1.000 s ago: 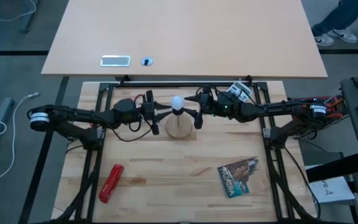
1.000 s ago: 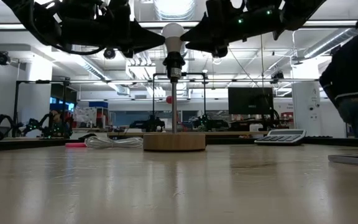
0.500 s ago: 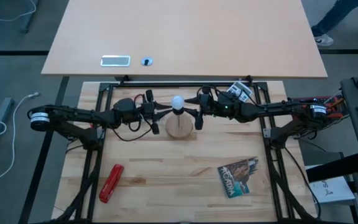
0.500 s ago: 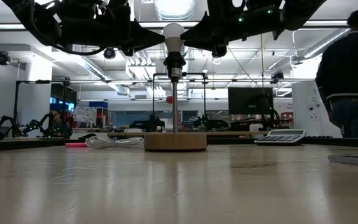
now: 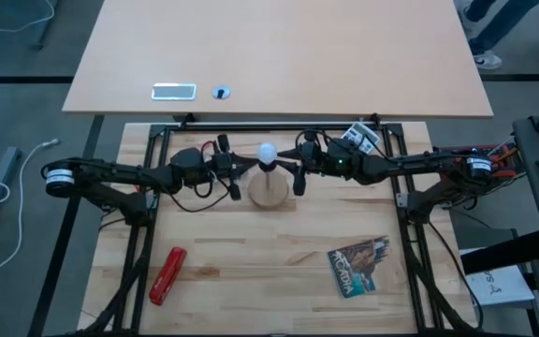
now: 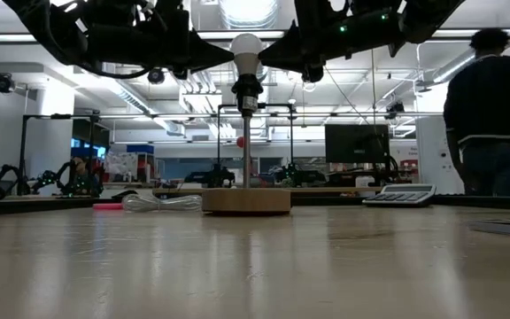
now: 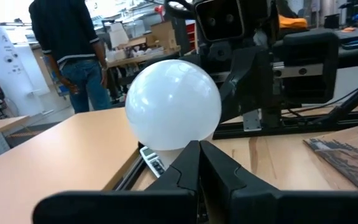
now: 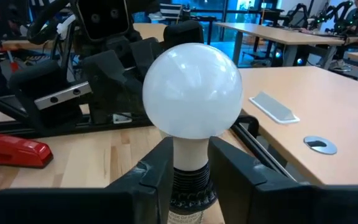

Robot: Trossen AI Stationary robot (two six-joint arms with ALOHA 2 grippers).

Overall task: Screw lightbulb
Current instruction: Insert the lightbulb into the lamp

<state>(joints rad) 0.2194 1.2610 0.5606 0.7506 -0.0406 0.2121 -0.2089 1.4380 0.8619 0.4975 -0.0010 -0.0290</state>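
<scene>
The white lightbulb (image 5: 267, 153) stands upright in the black socket (image 6: 247, 89) on a thin post rising from the round wooden disc (image 5: 269, 194), which rests on the table. My left gripper (image 5: 248, 167) reaches in from the table's left with its fingers shut, their tips (image 7: 197, 149) just under the bulb's round head (image 7: 173, 106). My right gripper (image 5: 286, 170) reaches in from the table's right and is still closing on the bulb (image 8: 192, 90). My left gripper's shut fingertips (image 7: 188, 155) stand level at the bulb's neck from the table's left; I cannot tell whether they touch it. My right gripper has the bulb's white neck (image 8: 191, 152), just above the black socket (image 8: 191, 186), between its two fingers (image 8: 160, 168), not yet gripped. The fingers come level from the table's right. The bulb stands upright in the socket.
A red stapler (image 5: 167, 275) lies near left and a booklet (image 5: 360, 265) near right. A calculator (image 5: 361, 136) sits behind the right arm, and a coiled white cable (image 6: 158, 202) lies beyond the disc. A person (image 6: 494, 115) stands in the room behind.
</scene>
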